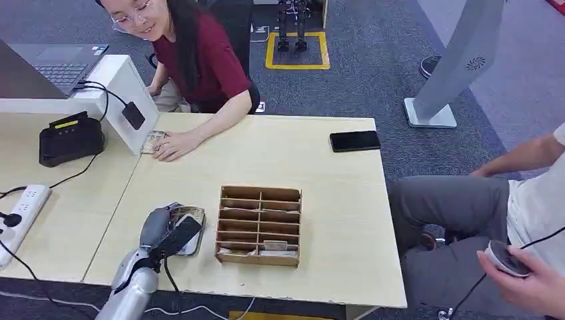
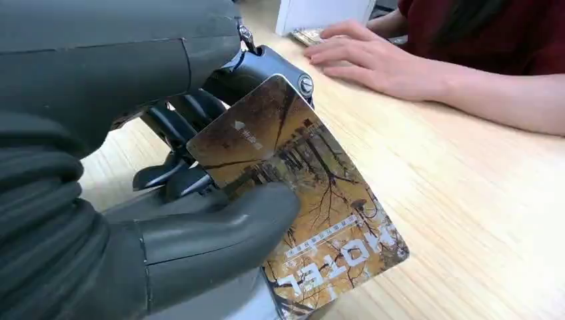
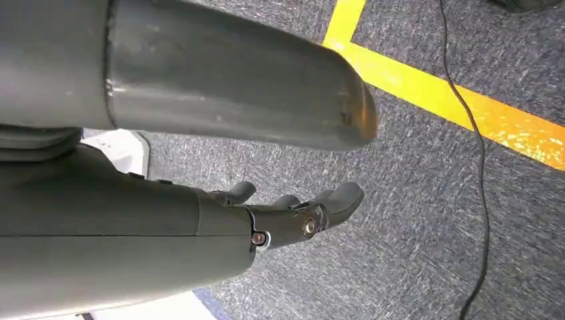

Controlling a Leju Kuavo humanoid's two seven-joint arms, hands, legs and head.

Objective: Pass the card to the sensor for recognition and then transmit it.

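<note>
A pale wooden table (image 1: 320,153) with bystanders and desk clutter around it

A brown cardboard divider box (image 1: 259,225) sits near the table's front edge, and a black smartphone (image 1: 355,141) lies flat by the far right corner. A person in a dark red top (image 1: 200,60) rests a hand on the tabletop; a seated person in grey trousers (image 1: 453,213) holds a small round grey controller (image 1: 505,259). On the neighbouring desk are a grey laptop (image 1: 56,63), a black desk terminal (image 1: 70,139) and a white power strip (image 1: 23,213).
</note>
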